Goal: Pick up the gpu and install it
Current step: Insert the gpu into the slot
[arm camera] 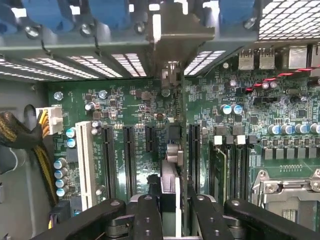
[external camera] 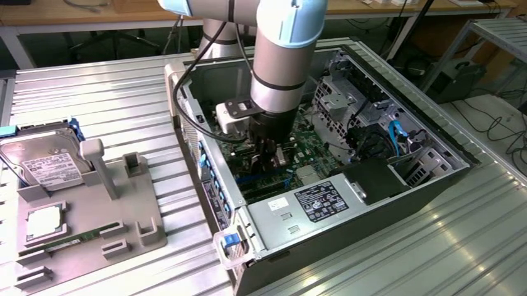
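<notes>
The gripper (arm camera: 170, 210) is clamped on the gpu (arm camera: 170, 180), fingers (arm camera: 147, 215) pinching its thin edge (seen edge-on, silver bracket (arm camera: 172, 35) at the far end). The card stands upright over the motherboard (arm camera: 130, 105), between black expansion slots (arm camera: 127, 155); board printing too small to read. In the exterior view, the arm (external camera: 280, 61) reaches down into the open computer case (external camera: 428, 154). At nine o'clock from the case, a hard drive (external camera: 45, 160) with an unreadable white label lies on the grey fixture (external camera: 91, 228).

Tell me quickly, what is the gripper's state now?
Gripper: closed on the gpu, holding it edge-on over the motherboard inside the computer case.
</notes>
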Motion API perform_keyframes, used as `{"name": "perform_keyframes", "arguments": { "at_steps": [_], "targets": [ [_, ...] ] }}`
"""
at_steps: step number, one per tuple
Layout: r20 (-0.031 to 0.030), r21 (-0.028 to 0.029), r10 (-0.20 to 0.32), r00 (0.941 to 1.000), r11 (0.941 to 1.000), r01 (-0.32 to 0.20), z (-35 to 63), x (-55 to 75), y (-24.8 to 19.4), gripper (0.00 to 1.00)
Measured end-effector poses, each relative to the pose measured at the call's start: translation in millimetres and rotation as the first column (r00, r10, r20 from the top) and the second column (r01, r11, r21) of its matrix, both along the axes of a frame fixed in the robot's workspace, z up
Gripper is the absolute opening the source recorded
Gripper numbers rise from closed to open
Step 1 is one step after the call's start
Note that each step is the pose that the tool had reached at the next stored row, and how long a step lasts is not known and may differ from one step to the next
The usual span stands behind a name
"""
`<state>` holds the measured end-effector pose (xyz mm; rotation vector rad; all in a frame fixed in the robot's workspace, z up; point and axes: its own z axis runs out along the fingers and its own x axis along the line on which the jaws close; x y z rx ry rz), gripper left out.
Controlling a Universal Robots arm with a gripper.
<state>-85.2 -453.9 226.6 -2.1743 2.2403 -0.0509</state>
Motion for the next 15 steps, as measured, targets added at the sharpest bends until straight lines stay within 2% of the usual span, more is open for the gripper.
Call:
{"name": "perform_keyframes", "arguments": {
  "at_steps": [1, 4, 10, 13, 15],
  "targets": [
    [0.0022, 0.0042, 0.000, 1.0000, 1.0000, 0.000, -2.3, 0.3, 0.4, 0.28],
    [0.0002, 0.0008, 0.000, 1.0000, 1.0000, 0.000, -0.9, 0.1, 0.1, 0.28],
    [0.0001, 0.0003, 0.000, 1.0000, 1.0000, 0.000, -1.3, 0.1, 0.0, 0.28],
    [-0.0009, -0.0019, 0.000, 1.0000, 1.0000, 0.000, -6.4, -0.2, -0.3, 0.28],
    [-0.0004, -0.0003, 0.000, 1.0000, 1.0000, 0.000, -7.3, -0.1, 0.0, 0.28]
  ]
}}
